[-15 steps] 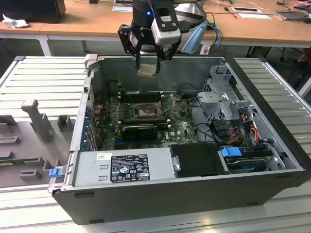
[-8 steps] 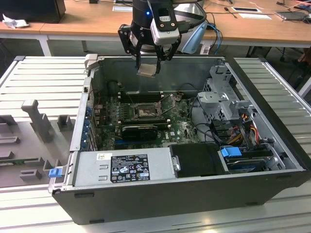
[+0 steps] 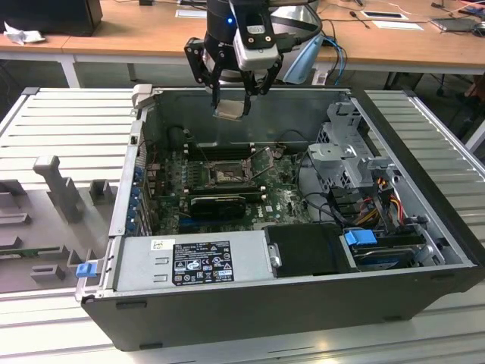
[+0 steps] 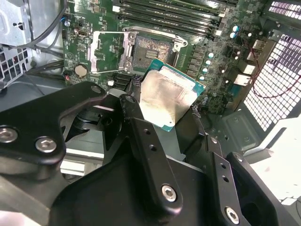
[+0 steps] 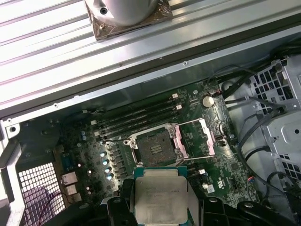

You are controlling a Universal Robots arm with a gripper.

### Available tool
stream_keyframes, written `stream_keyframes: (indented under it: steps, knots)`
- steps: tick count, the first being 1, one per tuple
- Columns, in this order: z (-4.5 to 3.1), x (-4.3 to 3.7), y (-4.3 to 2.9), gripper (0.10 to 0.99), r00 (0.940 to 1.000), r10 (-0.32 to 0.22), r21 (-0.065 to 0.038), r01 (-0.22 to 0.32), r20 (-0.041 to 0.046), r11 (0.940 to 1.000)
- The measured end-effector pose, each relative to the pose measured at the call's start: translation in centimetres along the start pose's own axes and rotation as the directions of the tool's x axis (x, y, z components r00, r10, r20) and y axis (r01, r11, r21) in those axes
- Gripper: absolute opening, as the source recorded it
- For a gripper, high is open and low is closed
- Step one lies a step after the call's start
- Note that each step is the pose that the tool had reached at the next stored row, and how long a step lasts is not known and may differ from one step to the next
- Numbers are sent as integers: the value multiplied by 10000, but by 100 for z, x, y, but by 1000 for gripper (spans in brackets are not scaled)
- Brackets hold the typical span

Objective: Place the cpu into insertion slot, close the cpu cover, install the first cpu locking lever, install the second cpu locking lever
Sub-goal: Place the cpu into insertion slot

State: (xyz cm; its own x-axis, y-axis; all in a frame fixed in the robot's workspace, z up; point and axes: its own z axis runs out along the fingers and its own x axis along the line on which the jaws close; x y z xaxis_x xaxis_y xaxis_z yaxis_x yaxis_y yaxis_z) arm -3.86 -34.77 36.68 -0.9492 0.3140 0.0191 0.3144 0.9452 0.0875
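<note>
End effector (image 3: 231,104) grasping cpu (image 4: 165,100): flat square chip, silver-grey top, green rim, held above motherboard (image 5: 221,162).

The cpu (image 4: 164,99) has a dull silver-grey top with a teal-green edge in both wrist views; in the exterior view its top reads tan. The gripper (image 3: 231,102) is matte black with silver screw heads. The motherboard (image 3: 284,199) is green, dotted with pale blue-topped capacitors (image 5: 104,162) and crossed by black memory slots (image 5: 136,117). The socket (image 5: 154,147) is dark with a gold-brown centre. The case (image 3: 303,303) is black outside and bare grey inside. The tabletop (image 3: 68,121) is light grey, ribbed in parallel stripes. A clip (image 3: 360,237) is bright blue.
</note>
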Motion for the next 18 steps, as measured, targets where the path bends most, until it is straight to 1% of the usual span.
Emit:
stream_keyframes:
  steps: [4,9,15,18]
  knots:
    - [0,0,0,537,9999,105,-1,-105,9,9999]
    - [2,1,0,537,9992,397,-8,-397,34,9992]
    - [2,5,-2,537,9967,814,-20,-814,71,9967]
    - [2,5,-2,537,9933,1149,-29,-1148,99,9934]
